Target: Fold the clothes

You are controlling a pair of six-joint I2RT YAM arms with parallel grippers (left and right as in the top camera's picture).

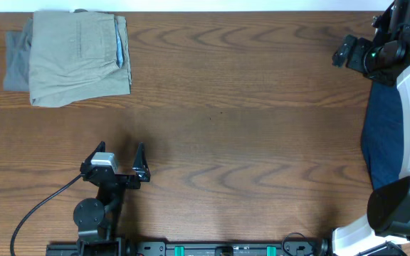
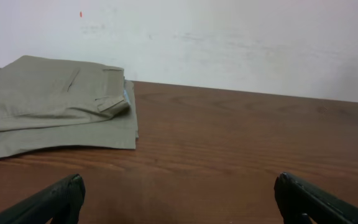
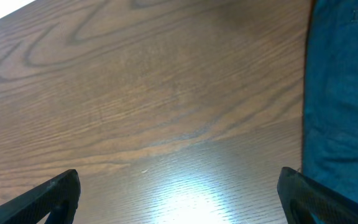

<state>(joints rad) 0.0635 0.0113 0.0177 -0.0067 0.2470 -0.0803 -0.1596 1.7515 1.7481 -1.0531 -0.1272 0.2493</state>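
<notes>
Shorts first: the khaki shorts (image 1: 80,57) lie folded in a neat block at the far left corner of the table (image 1: 248,142). A thin strip of blue lining (image 1: 120,50) peeks out at the right edge of the fold. They sit on top of a grey garment (image 1: 18,64), which sticks out a little on the left side. It looks folded too, but most of it is hidden, so I cannot be sure.

At the far right side of the table lies a navy garment (image 1: 384,135). It is spread out long and loose, with the right arm partly over it. It does not look folded. So my guess is that the pile on the left is done and the navy one is the job that is left. The middle of the table has bare wood.

The right gripper (image 3: 179,199) hangs near the top end of the navy garment. Its two fingers are wide apart with nothing between them. In the right wrist view there is only wood under it, and the navy cloth lies off to one side, not touching the fingers.

The left gripper (image 1: 118,158) is near the front of the table, well apart from the khaki shorts. Its fingers are spread wide too, and it holds nothing.
</notes>
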